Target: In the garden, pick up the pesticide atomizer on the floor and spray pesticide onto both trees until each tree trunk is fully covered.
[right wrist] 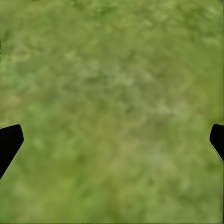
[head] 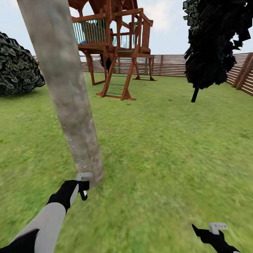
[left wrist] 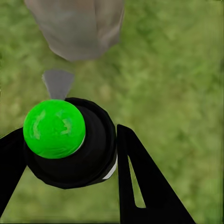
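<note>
Grass lawn (head: 168, 147), left gripper (left wrist: 70, 154) clamping atomizer (left wrist: 70, 144) beside trunk (head: 66, 91)

A garden: grass lawn (head: 168, 147); wooden playhouse (head: 116, 45); slat fence (head: 175, 65).

Head view: the tree trunk (head: 66, 95) rises from the lawn (head: 165, 147) left of centre, leaning toward the upper left. The left tool (head: 83, 192) sits just before the trunk's base, on its near side. In the left wrist view the pesticide atomizer (left wrist: 70, 142) lies between that tool's fingers (left wrist: 140, 182), with the trunk's foot (left wrist: 77, 28) beyond it (contact between bottle and trunk cannot be confirmed). The right tool (head: 207, 232) is low at the right, well apart from the trunk, over open grass. Behind the trunk stands a play structure (head: 116, 45); behind that runs the fence (head: 175, 65). A shrub (head: 17, 65) lies far left; a slim tree (head: 211, 42) stands at right, before the fence.
</note>
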{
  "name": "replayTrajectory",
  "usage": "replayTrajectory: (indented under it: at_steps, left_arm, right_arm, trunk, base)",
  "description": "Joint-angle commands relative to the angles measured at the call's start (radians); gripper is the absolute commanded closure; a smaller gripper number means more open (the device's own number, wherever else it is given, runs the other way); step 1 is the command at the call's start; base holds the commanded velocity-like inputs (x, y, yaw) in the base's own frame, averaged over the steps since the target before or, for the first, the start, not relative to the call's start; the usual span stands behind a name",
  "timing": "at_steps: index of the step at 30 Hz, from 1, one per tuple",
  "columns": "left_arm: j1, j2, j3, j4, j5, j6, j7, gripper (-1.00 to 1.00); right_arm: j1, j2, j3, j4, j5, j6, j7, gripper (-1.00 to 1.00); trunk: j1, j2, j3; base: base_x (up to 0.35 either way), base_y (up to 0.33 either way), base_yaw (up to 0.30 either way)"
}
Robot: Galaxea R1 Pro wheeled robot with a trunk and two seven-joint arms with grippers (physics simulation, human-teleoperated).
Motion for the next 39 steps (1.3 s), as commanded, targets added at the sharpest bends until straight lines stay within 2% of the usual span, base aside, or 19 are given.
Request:
replayTrajectory:
  at_steps: [1,7,14,15,16,18,19,21,22,23,24,25,26,27,30,33,35,37,39]
  left_arm:
    - [0.000,0.000,0.000,0.000,0.000,0.000,0.001,1.00]
    - [0.000,0.000,0.000,-0.001,-0.003,0.000,0.001,1.00]
    - [0.000,0.003,0.001,-0.001,-0.002,-0.005,-0.002,1.00]
    - [0.000,0.002,-0.004,-0.005,-0.002,-0.015,-0.004,1.00]
    - [-0.003,0.000,-0.022,-0.007,-0.005,-0.039,-0.007,1.00]
    - [-0.023,-0.007,-0.061,-0.006,-0.005,-0.040,-0.015,1.00]
    - [-0.047,-0.018,-0.069,-0.008,-0.005,-0.016,-0.017,1.00]
    - [-0.142,-0.034,-0.090,-0.005,-0.005,0.120,-0.028,1.00]
    - [-0.167,-0.023,-0.121,-0.009,-0.006,0.147,-0.052,1.00]
    - [-0.174,-0.011,-0.131,-0.015,-0.008,0.153,-0.070,1.00]
    - [-0.183,0.021,-0.136,-0.019,-0.008,0.159,-0.089,1.00]
    - [-0.207,0.066,-0.139,-0.020,-0.006,0.187,-0.116,1.00]
    - [-0.236,0.108,-0.142,-0.021,-0.007,0.240,-0.171,1.00]
    - [-0.243,0.117,-0.153,-0.023,-0.014,0.254,-0.190,1.00]
    - [-0.248,0.113,-0.189,-0.024,-0.022,0.262,-0.195,1.00]
    - [-0.262,0.063,-0.212,-0.028,-0.023,0.262,-0.192,1.00]
    - [-0.279,0.047,-0.236,-0.060,-0.021,0.270,-0.198,1.00]
    - [-0.303,0.052,-0.249,-0.084,-0.021,0.274,-0.202,1.00]
    - [-0.310,0.072,-0.251,-0.087,-0.023,0.274,-0.203,1.00]
  right_arm:
    - [0.000,0.000,0.000,0.000,0.000,0.000,0.000,-1.00]
    - [0.000,0.000,0.000,0.000,0.000,0.000,0.000,-1.00]
    - [0.000,0.000,-0.001,-0.002,0.000,0.000,0.000,-1.00]
    - [0.000,0.000,-0.001,-0.003,0.000,0.000,0.000,-1.00]
    - [0.000,0.000,-0.001,-0.003,0.000,0.000,0.000,-1.00]
    - [0.000,0.000,-0.001,-0.002,0.000,0.000,0.000,-1.00]
    - [0.000,0.000,0.000,-0.002,0.000,0.000,0.000,-1.00]
    - [0.000,0.000,-0.001,-0.003,0.000,0.000,0.000,-1.00]
    - [0.000,0.000,-0.001,-0.003,0.000,0.000,0.000,-1.00]
    - [0.000,0.000,-0.001,-0.003,0.000,0.000,0.000,-1.00]
    - [0.000,0.000,-0.002,-0.003,0.000,0.000,0.000,-1.00]
    - [0.000,0.000,-0.002,-0.003,0.000,0.000,0.000,-1.00]
    - [0.000,-0.001,-0.002,-0.003,0.000,0.000,0.000,-1.00]
    - [0.000,0.000,-0.002,-0.003,0.000,0.000,0.000,-1.00]
    - [0.000,-0.001,-0.002,-0.003,0.000,0.000,0.000,-1.00]
    - [0.000,-0.002,-0.002,-0.004,0.000,0.000,0.000,-1.00]
    - [0.000,-0.002,-0.002,-0.005,0.000,0.000,0.000,-1.00]
    - [0.000,-0.002,-0.002,-0.005,0.000,0.000,0.000,-1.00]
    - [0.000,-0.002,-0.002,-0.005,0.000,0.000,0.000,-1.00]
  trunk:
    - [0.000,0.000,0.000]
    - [0.000,0.000,0.000]
    - [0.000,0.000,0.000]
    - [0.000,0.000,0.000]
    - [0.000,0.000,0.000]
    - [0.000,0.000,0.000]
    - [0.000,0.000,0.000]
    - [0.000,0.000,0.000]
    - [0.000,0.000,0.000]
    - [0.000,0.000,0.000]
    - [0.000,0.000,0.000]
    - [0.000,0.000,0.000]
    - [0.000,0.000,0.000]
    - [0.000,0.000,0.000]
    - [0.000,0.000,0.000]
    - [0.000,0.000,0.000]
    - [0.000,0.000,0.000]
    - [0.000,0.000,0.000]
    - [0.000,0.000,0.000]
  base:
    - [0.000,-0.314,0.277]
    - [0.000,-0.285,0.278]
    - [0.000,-0.018,0.156]
    - [0.000,0.000,0.007]
    - [0.000,0.000,0.002]
    - [0.000,0.000,0.000]
    - [0.000,0.000,0.000]
    - [0.000,0.000,0.000]
    - [0.000,0.000,0.000]
    - [0.000,0.000,0.000]
    - [0.000,0.000,0.000]
    - [0.000,0.000,0.000]
    - [0.000,0.000,0.000]
    - [0.000,0.000,0.000]
    - [-0.182,0.000,0.000]
    - [-0.028,0.000,0.000]
    - [-0.003,0.000,0.000]
    - [0.000,0.000,0.000]
    - [0.000,0.000,0.000]
